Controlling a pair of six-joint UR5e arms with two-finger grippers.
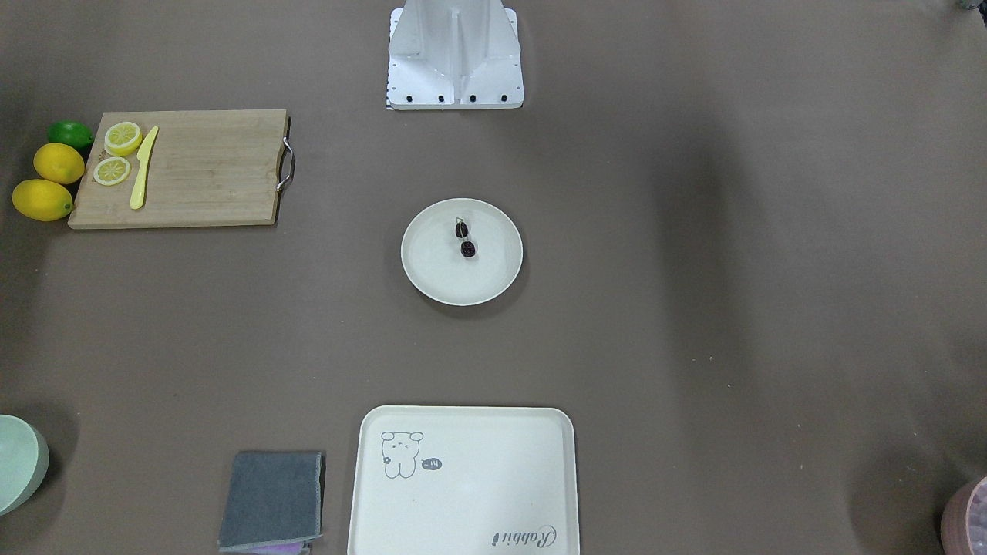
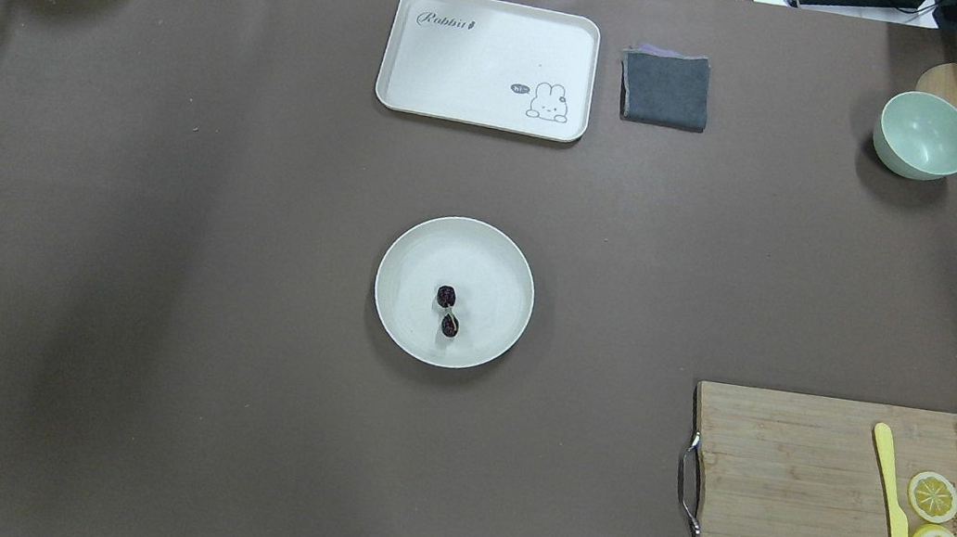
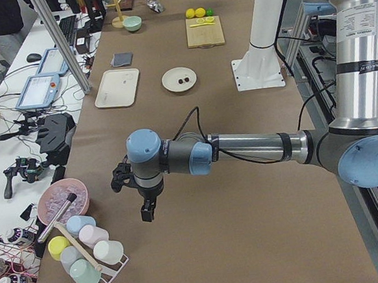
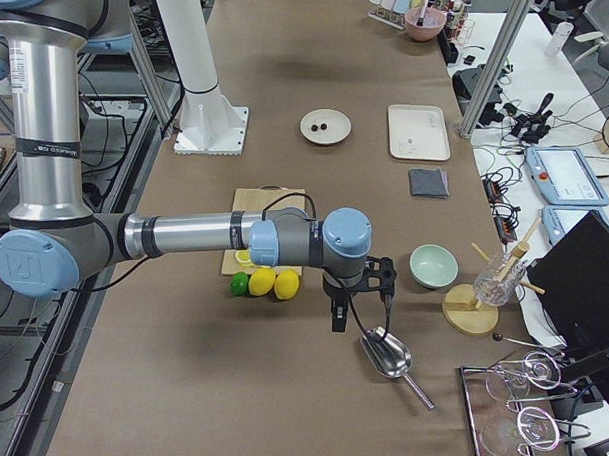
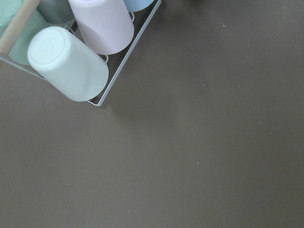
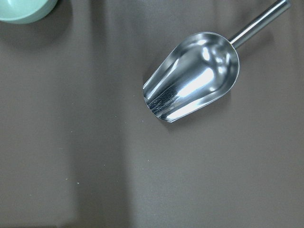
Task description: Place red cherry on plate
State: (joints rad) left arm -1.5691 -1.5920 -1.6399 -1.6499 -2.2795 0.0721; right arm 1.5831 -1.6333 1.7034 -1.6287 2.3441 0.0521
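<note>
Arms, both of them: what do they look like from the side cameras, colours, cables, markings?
Both alike: the left arm and right arm are silver tubes with pale blue joint caps, each vertical tube bearing a printed label too small to read. A thin black cable loops along each forearm; the left gripper and right gripper are black.

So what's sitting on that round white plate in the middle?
The red cherry pair, dark and joined by thin stems, lies on the plate. Nothing else is on it; only the spot beneath the fruit is hidden.
</note>
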